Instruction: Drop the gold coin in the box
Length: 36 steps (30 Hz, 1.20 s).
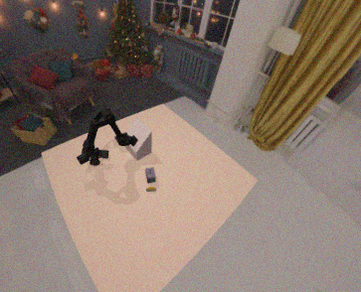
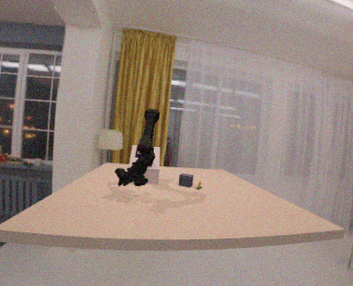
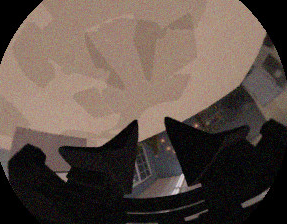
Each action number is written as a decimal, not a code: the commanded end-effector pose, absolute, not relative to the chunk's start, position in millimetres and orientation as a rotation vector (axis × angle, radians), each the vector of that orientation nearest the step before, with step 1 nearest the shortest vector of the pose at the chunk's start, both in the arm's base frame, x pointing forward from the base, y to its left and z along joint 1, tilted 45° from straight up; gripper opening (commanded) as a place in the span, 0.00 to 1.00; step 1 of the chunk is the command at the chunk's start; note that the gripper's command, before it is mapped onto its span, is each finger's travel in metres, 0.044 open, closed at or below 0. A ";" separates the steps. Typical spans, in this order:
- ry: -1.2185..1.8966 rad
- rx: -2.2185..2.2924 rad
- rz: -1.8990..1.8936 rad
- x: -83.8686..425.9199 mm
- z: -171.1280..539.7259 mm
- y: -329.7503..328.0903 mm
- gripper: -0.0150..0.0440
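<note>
Pincer point(image 3: 151, 125): partly drawn in, jaws apart, released, grasping nothing. In the wrist view my two dark fingertips stand as separate points with a narrow gap between them. Pale counter point(image 3: 74, 36) and its shadow patches show above that gap, and the dark room beyond the counter's edge shows through it.

Pincer position, top view: my pincer point(image 1: 88, 159) hangs low over the counter point(image 1: 184, 214) near its far-left corner. The arm point(image 1: 100, 121) arches up behind it and comes down again. In the exterior view the pincer point(image 2: 123, 176) sits close above the surface. Whether it touches, I cannot tell.

White block point(image 1: 141, 138): at about 2 o'clock from the pincer in the top view, right against the arm's base end. It also shows behind the arm in the exterior view point(image 2: 154, 173).

Grey box point(image 1: 150, 174): at about 4 o'clock from the pincer in the top view, well apart from it, standing on the counter. In the exterior view the box point(image 2: 186, 180) looks dark and small. The slot is too small to make out.

Coin point(image 1: 151, 189): a small yellow spot just beside the grey box, at 6 o'clock from it in the top view. It is well apart from my pincer. In the exterior view the coin point(image 2: 198, 185) lies at 3 o'clock from the box. The holder is too small to separate from the coin, so I cannot tell whether the coin stands upright.
</note>
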<state>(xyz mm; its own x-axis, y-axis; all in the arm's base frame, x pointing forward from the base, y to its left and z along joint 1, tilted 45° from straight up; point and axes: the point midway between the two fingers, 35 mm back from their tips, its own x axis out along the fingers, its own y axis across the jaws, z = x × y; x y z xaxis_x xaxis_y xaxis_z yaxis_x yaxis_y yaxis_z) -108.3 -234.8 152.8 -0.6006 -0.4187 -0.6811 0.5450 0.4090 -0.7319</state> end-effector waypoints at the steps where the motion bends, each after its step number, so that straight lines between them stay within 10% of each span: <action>1: 1.772 0.002 -1.198 -67.1 153.1 -258.9 0.53; 17: 1.788 -0.573 -0.544 156.8 140.7 -268.4 0.53; 36: 1.728 -1.313 0.129 350.4 80.3 -65.3 0.53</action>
<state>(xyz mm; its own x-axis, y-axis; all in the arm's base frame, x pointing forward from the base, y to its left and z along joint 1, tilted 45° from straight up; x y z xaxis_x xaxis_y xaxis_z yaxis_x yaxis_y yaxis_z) 340.9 -86.1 83.3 -0.0194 -0.6918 -0.7219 -0.7663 0.4740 -0.4336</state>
